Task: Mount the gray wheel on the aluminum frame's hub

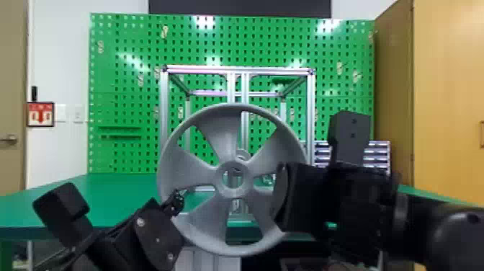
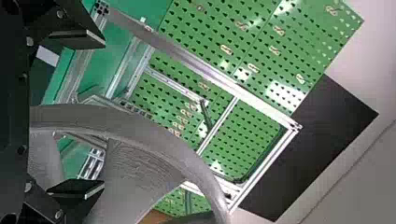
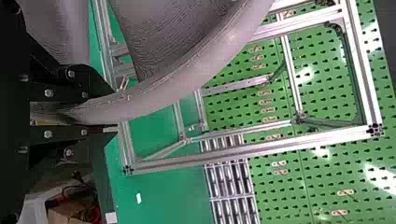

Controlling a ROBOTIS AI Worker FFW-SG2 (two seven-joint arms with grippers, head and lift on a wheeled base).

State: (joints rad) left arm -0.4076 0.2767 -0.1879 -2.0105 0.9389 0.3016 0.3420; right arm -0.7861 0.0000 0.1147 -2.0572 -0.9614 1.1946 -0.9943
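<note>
- Head view: the gray wheel [image 1: 230,108] stands upright in front of the aluminum frame [image 1: 164,119], covering its lower middle. Whether it touches the frame cannot be told here.
- Head view: the right gripper [image 1: 288,196] is at the wheel's right side; the left gripper [image 1: 174,203] is at the lower left of the rim. Behind the frame rises a green pegboard [image 1: 122,86], and the frame stands on a green table [image 1: 104,194].
- Left wrist view: the left gripper [image 2: 103,114] has its jaws wide apart, with the wheel's rim visible across the gap. Neither finger appears to clamp it. Whether the rim lies between the fingers or beyond them cannot be told.
- Right wrist view: the right gripper [image 3: 112,112] is closed on the wheel's rim, one finger on each side. The frame is beyond the wheel, with small metallic bins [image 3: 231,184] near it.
</note>
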